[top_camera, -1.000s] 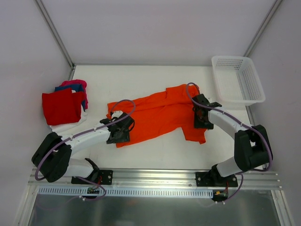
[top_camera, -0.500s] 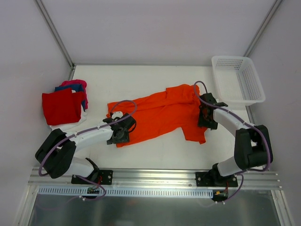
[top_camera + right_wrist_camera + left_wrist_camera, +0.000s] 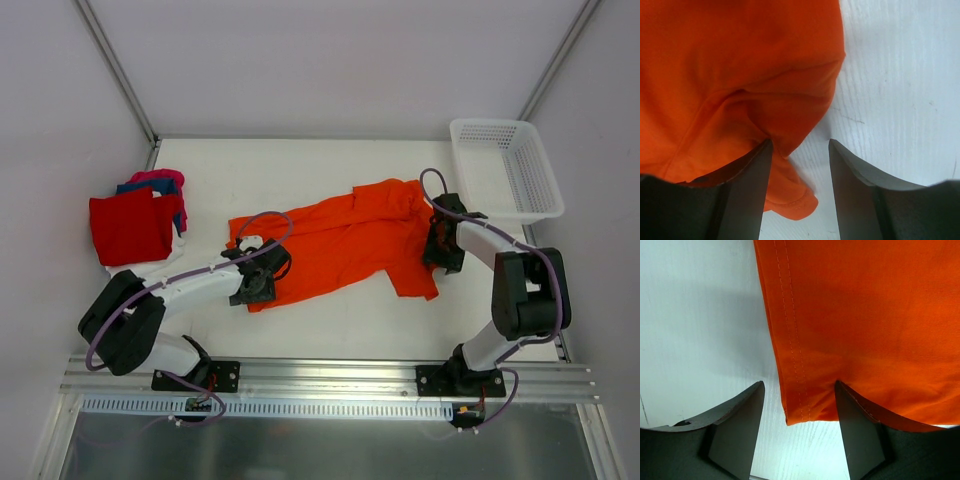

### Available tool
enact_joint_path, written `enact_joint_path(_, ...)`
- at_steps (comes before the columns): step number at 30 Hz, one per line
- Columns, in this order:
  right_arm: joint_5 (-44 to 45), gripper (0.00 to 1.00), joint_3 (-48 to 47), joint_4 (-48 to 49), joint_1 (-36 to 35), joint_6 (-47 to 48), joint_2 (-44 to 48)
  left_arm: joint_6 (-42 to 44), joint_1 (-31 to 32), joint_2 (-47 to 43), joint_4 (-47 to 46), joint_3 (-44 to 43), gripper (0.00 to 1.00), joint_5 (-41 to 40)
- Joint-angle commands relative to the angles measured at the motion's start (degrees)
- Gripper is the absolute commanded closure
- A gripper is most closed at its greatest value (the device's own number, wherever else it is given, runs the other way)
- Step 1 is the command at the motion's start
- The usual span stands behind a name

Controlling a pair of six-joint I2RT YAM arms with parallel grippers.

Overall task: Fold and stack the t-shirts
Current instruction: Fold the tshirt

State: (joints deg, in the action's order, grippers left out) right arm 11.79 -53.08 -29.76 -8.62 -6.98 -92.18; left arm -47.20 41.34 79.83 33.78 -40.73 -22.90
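**A:** Top view. Where did we find the orange t-shirt [image 3: 345, 240]?

**B:** It lay partly folded and askew across the middle of the bench [image 3: 330, 325]. It was well apart from the stack of folded t-shirts [image 3: 135, 228] at the left edge, which had a red one on top. The white basket [image 3: 505, 170] stood at the far right corner.

**A:** Wrist views. How did the jaws stand?

**B:** We saw both pairs partly open and holding nothing. The left jaws straddled the stitched hem corner [image 3: 799, 410] at the shirt's lower left. The right jaws sat at the shirt's right edge, with one finger [image 3: 747, 190] against a wrinkled fold and bare bench between the tips.

**A:** What did we judge could go wrong?

**B:** On the left, only the tip of the corner lay between the jaws. A closure there might pinch too little cloth, and the cloth could slip out on the lift. On the right, the cloth lay mostly outside the gap. Closing there could catch nothing, or it could grab the bunched fold and carry a crease into the fold. An uneven lift by the two arms would skew the shirt.
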Motion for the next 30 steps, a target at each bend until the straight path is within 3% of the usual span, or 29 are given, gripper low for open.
enact_joint_path(1,-3.7,0.48,-1.0,2.2,0.4,-0.8,-1.7,-0.4,0.7,1.8,1.6,0.0,0.41,-0.3)
enact_joint_path(20,1.5,0.46,-1.6,-5.8,1.0,-0.4,12.4,-0.1,0.7,2.6,1.5,-0.2,0.45,0.2)
enact_joint_path(30,-2.6,0.46,-0.5,-1.2,1.2,-1.5,5.9,0.1,0.7,3.8,1.6,-0.5,0.46,0.2)
